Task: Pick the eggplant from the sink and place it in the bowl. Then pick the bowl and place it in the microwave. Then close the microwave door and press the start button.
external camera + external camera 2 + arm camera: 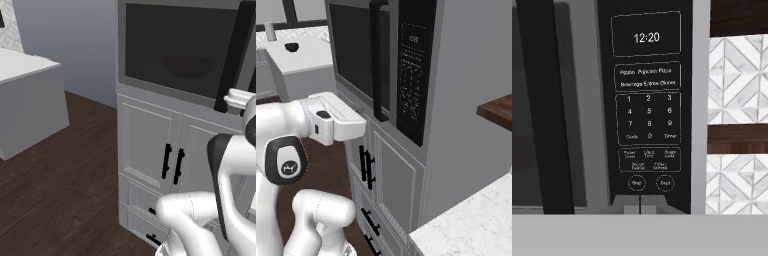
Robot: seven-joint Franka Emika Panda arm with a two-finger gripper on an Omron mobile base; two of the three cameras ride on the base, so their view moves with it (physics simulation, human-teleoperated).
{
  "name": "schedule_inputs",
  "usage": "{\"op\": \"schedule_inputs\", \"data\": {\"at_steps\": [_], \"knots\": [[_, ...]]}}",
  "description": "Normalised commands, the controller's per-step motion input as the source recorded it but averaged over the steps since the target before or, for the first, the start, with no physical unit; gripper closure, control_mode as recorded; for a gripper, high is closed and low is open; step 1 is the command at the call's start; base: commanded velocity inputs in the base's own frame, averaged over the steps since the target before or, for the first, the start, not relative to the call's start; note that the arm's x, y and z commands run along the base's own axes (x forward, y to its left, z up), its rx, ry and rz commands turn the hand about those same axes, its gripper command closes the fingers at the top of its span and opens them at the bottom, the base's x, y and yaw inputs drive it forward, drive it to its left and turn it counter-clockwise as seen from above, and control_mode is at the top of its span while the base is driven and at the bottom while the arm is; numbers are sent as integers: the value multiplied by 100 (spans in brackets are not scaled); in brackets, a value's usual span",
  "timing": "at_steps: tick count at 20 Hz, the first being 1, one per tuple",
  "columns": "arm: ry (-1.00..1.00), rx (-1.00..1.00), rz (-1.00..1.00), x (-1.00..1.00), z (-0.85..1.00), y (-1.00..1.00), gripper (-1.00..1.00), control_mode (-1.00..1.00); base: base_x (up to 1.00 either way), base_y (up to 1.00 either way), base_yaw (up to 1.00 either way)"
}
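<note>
The microwave door (175, 50) stands shut against the microwave (406, 75), its long black handle (376, 60) upright beside the black side panel (647, 100). Through the dark glass a faint round shape, the bowl (189, 65), shows dimly. The eggplant is hidden. In the hand view the panel reads 12:20, with a keypad and round Stop (636, 183) and Start (665, 183) buttons at the bottom. My gripper (640, 202) is shut with nothing in it, its tips pressed together just below and between those two buttons, close to the panel.
Grey cabinet doors with black handles (172, 162) and drawers sit under the microwave. A white counter (296, 55) lies far left, a marble counter (466, 225) at the lower right, and a wooden shelf (498, 112) on the right. Dark wood floor (60, 190) spreads to the left.
</note>
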Motion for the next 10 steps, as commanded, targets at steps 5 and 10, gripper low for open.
{"op": "schedule_inputs", "data": {"at_steps": [5,10], "knots": [[-2,0,0,0,-29,-6,100,-100,0,0,0],[0,0,0,9,-22,-18,100,-100,0,0,0]]}}
